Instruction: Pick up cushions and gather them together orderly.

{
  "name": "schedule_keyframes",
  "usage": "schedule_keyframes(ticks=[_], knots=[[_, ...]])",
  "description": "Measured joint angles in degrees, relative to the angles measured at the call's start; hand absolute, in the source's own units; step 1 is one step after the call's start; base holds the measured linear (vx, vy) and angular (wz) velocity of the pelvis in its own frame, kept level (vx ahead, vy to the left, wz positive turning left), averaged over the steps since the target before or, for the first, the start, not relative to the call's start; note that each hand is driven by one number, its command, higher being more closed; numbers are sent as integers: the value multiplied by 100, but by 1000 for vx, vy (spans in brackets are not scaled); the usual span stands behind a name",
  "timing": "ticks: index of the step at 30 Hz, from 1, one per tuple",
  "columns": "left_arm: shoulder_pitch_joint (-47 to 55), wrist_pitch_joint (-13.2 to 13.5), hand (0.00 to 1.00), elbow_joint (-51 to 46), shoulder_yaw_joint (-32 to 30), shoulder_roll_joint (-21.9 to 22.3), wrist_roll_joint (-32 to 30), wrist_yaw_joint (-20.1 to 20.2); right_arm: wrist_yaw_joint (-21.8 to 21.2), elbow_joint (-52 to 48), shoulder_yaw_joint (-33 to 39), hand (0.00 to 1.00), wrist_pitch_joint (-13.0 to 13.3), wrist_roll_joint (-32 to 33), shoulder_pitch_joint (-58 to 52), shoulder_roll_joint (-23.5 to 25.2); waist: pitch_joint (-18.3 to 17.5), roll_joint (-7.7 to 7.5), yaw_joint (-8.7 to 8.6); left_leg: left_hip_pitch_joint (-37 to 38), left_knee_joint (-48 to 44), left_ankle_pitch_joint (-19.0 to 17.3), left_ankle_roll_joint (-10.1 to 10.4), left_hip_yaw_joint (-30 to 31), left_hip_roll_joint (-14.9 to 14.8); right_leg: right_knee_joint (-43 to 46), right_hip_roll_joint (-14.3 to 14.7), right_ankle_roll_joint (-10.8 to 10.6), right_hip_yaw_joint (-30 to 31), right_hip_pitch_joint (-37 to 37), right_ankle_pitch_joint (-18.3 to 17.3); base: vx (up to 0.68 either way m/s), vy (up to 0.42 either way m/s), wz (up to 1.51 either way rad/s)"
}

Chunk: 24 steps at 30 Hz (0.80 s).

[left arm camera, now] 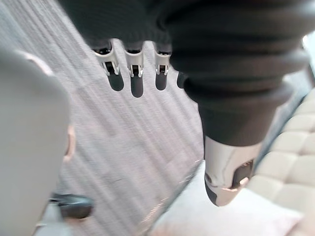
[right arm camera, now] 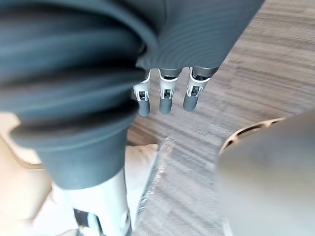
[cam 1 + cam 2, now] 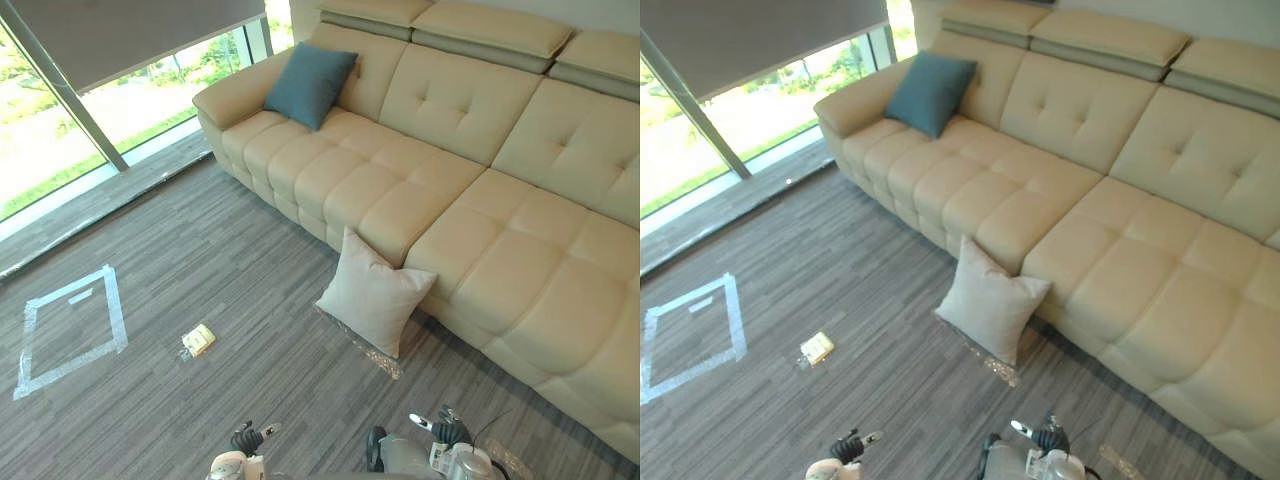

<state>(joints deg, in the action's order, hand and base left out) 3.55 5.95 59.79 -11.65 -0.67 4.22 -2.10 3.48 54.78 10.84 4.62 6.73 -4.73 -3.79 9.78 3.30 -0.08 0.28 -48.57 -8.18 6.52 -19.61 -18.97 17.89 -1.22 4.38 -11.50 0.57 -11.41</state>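
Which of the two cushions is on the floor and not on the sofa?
The pale off-white cushion: it stands on the carpet, leaning against the front of the sofa. The teal cushion is up on the sofa, propped against its back.

Smooth leathery sofa point(image 3: 470, 200), matt cloth white cushion point(image 3: 372, 295), ribbed carpet point(image 3: 230, 270).
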Motion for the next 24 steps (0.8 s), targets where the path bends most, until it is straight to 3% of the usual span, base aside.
schedule_keyframes(ticks=[3, 5, 7, 8, 10, 11, 12, 13, 16, 18, 19, 20, 22, 24], knots=[[100, 5, 0, -226, -27, 3, 48, 0, 0, 1, -7, 0, -16, 21, -43, 23, 1, -39, 40, -537, -531, -147, 31, -75, -88, -50, 62, 56, 315, -347, -288, 252, -73, -65], [110, 55, 0, -232, -37, 30, 116, -2, 3, 9, 23, 0, -31, 27, -27, 27, 1, -47, 66, -841, 139, -359, -21, -206, 126, -274, 38, 59, 658, -585, -281, 329, 49, -81], [95, 113, 0, -229, -31, 30, 161, -14, 4, 23, 29, 0, -72, 21, -31, 35, 15, -78, 94, -934, 1588, -389, -21, -65, 589, -509, -104, -72, 989, -851, -254, 315, 136, -87], [91, 115, 0, -228, -30, 25, 162, -14, 6, 25, 30, 0, -72, 20, -33, 40, 25, -93, 96, -932, 1976, -345, -21, 18, 718, -557, -145, -118, 1067, -895, -265, 369, 215, -93], [94, 127, 0, -177, 10, 33, 162, -25, 17, 70, 20, 0, -70, 8, -47, 25, -2, -72, 123, -927, 3708, 329, 45, 596, 1228, -769, -275, -394, 1458, -1104, -388, 445, 316, -87], [94, 129, 0, -176, 25, 51, 163, -26, 18, 80, 18, 0, -70, 8, -47, 22, -10, -48, 134, -932, 3902, 442, 32, 670, 1240, -789, -256, -468, 1542, -1138, -427, 570, 428, -87], [72, 139, 0, -169, 23, 4, 161, -13, 27, 191, 10, 0, -68, 2, -66, 40, -37, -92, 193, -850, 3905, 1085, -271, 736, 1297, -850, -302, -642, 1761, -1292, -482, 391, 295, -72], [43, 127, 0, -148, 34, -139, 144, -10, 32, 264, -3, 0, -71, 0, -64, 181, -163, -356, 208, -824, 3883, 956, -375, 569, 1451, -855, -517, -820, 1795, -1241, -398, 560, 391, -62], [-52, 112, 0, 61, 140, -330, 29, -2, 37, 291, 6, 0, -65, -5, -112, 336, -299, -623, 207, -741, 3852, 632, -608, 278, 1688, -667, -794, -922, 1895, -1134, -133, 382, 266, -22], [-106, 99, 0, 127, 225, -340, 17, -1, 28, 271, 8, 0, -64, -14, -96, 319, -284, -594, 200, -577, 3934, 519, -674, 191, 1761, -192, -830, -970, 1993, -927, -56, 256, 205, -28], [-142, 96, 0, 186, 280, -312, 3, 1, -3, 259, 8, 0, -64, -42, -34, 239, -231, -514, 236, -253, 4092, 423, -726, 13, 1784, 876, -798, -1086, 2126, -489, 88, 250, 197, -51], [-140, 96, 0, 193, 302, -304, -1, 1, -2, 264, 9, 0, -63, -59, 2, 209, -205, -473, 235, -121, 4143, 399, -746, -60, 1769, 1232, -785, -1147, 2151, -329, 68, 266, 196, -65], [-174, 96, 0, 301, 605, -316, -27, 0, -5, 265, -48, 0, -58, -77, 103, 115, -141, -338, 211, 352, 4383, 372, -759, -219, 1737, 1990, -802, -1111, 1708, 76, -289, 172, 105, -48], [-175, 104, 0, 315, 755, -323, -59, 2, -5, 266, -102, 0, -49, -193, 182, 91, -127, -270, 177, 591, 4560, 350, -721, -344, 1642, 1855, -806, -982, 1018, 323, -462, 125, 29, -29]])
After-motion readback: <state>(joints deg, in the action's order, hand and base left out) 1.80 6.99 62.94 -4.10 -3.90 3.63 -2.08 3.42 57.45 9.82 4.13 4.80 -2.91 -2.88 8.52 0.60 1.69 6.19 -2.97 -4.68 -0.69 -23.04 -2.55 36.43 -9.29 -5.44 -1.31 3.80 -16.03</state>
